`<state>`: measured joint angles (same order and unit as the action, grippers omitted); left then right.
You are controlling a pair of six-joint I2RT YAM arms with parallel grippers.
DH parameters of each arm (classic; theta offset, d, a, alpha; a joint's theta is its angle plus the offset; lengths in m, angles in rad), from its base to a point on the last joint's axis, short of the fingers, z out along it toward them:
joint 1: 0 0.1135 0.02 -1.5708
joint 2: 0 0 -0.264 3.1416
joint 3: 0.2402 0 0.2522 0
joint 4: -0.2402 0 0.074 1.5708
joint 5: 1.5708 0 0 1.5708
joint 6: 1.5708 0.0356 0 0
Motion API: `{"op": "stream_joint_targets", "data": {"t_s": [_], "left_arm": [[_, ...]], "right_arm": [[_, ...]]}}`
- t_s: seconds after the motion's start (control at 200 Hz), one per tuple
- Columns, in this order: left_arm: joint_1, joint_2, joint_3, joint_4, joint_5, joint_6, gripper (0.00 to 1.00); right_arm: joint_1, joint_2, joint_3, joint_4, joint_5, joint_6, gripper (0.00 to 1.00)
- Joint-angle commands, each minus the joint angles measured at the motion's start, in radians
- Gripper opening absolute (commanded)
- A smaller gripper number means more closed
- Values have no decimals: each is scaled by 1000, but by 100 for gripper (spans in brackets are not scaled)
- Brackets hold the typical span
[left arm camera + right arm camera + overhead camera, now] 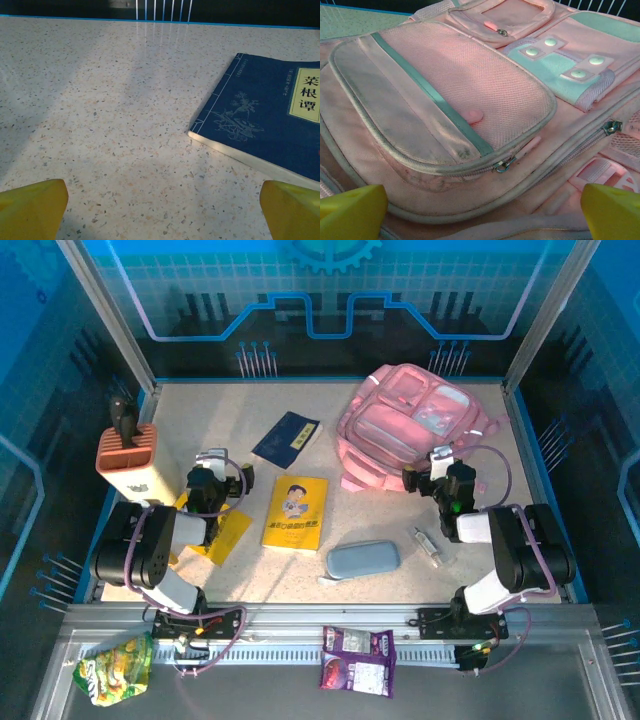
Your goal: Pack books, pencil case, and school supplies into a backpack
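Observation:
The pink backpack point(410, 425) lies at the back right; its front pocket with a zipper pull point(504, 164) is close in the right wrist view. My right gripper point(437, 462) is open at the backpack's near edge, yellow fingertips point(350, 207) spread wide with nothing between them. A navy book point(287, 439) lies back centre, and the yellow book point(296, 512) is mid-table. My left gripper point(208, 465) stands open over bare table left of the navy book point(270, 125). The grey-blue pencil case point(362, 560) lies front centre. A small clear tube point(427, 543) rests to its right.
An orange-and-cream block holder point(130, 462) stands at the left. A yellow sheet point(225, 530) lies under the left arm. A green snack bag point(115, 668) and a purple snack packet point(358, 660) lie on the front rail. Blue walls enclose the table.

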<state>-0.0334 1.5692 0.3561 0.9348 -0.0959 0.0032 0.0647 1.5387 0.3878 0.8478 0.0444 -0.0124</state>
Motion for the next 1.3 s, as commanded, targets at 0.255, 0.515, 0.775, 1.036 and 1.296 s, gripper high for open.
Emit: {"op": "stream_joint_targets", "data": {"t_s": [0.255,0.515,0.775,1.036,1.296], "left_arm": [[24,-15,28,-10,41,9,99],[25,-15,29,-11,41,8,99],[24,-15,28,-11,41,8,99],[23,-34,-49,121,45,6,99],[23,-90,-132,235,41,9,99]], "right_arm": [[4,2,12,40,8,-8,100],[3,3,12,42,9,-9,100],[-4,3,14,37,-6,-4,100],[1,-19,-34,112,-10,-9,100],[4,-186,-64,16,-4,-10,100]]}}
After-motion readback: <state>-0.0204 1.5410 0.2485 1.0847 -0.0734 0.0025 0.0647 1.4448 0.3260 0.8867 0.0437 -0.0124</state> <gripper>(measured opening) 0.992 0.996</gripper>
